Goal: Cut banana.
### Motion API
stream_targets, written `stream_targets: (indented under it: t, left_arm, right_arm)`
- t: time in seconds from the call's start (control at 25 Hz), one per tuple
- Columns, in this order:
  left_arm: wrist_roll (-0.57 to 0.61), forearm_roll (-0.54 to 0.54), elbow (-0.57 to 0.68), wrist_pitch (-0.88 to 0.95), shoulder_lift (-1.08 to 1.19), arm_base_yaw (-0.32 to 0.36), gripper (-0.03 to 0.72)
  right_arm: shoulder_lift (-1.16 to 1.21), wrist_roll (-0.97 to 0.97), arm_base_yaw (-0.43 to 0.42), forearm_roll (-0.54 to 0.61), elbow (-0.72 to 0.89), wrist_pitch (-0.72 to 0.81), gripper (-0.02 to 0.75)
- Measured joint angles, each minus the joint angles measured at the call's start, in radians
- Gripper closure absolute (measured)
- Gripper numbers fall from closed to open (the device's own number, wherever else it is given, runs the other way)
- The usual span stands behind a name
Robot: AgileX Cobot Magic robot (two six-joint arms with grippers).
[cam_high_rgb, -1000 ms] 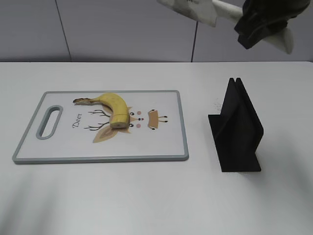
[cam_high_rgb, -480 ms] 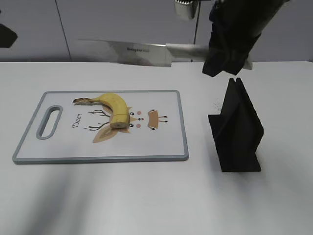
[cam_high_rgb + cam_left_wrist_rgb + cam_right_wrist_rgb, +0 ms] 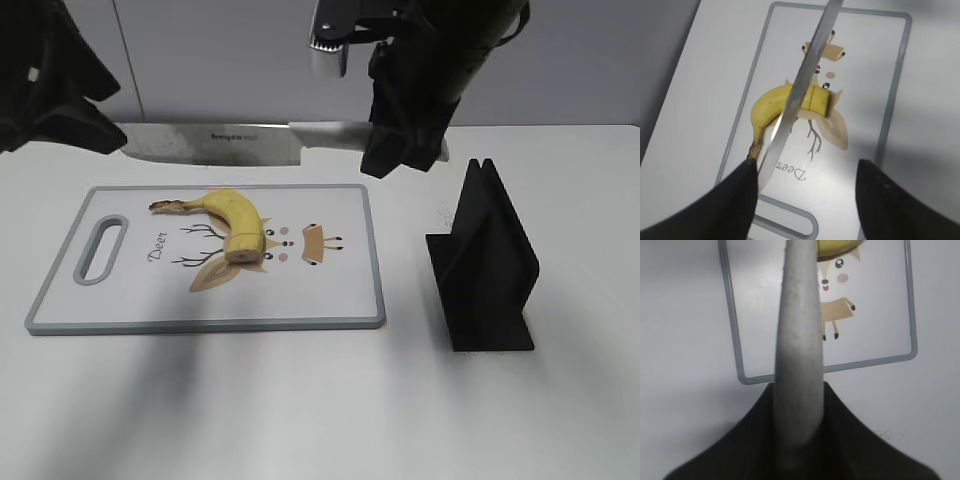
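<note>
White tabletop [image 3: 300, 400] stretches across the whole scene, with a pale wall behind it. On its left half lies a cutting board [image 3: 330, 300], white with a grey rim, a slot handle at its left end and a tan deer drawing [image 3: 225, 268] with the word "Deer" printed on it. To the right of the board, well apart from it, stands a black knife stand [image 3: 485, 265] with a slot along its top.

Above the far edge of the board the right end effector [image 3: 405, 150] hangs in the air, closed on the pale handle of a big kitchen knife [image 3: 215, 143]. The blade points left, held level and clear of the board, and its tip reaches close to the left end effector [image 3: 45, 95], which hovers at the upper left. From its wrist view that left one [image 3: 805, 195] has its two dark fingers [image 3: 727, 205] spread wide apart with nothing between them; the blade [image 3: 800, 85] passes across the gap farther out.

Smallest of all is the banana [image 3: 232, 220], a short curved yellow piece lying on the board over the deer print. Its dark stem points left toward the slot handle and its flat cut end faces the near edge. Seen from the left wrist, the knife crosses over the banana [image 3: 767, 102] without my being able to tell any contact.
</note>
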Motion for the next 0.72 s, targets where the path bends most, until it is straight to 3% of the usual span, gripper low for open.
stream_targets:
  t: [0.56, 0.72]
  left_arm:
    - [0.055, 0.046, -0.001, -0.173, 0.159, -0.003, 0.100]
    - [0.057, 0.046, -0.002, -0.193, 0.163, -0.003, 0.189]
  right_arm:
    - [0.041, -0.085, 0.000, 0.005, -0.064, -0.010, 0.567]
    - [0.052, -0.086, 0.000, 0.011, -0.066, -0.011, 0.567]
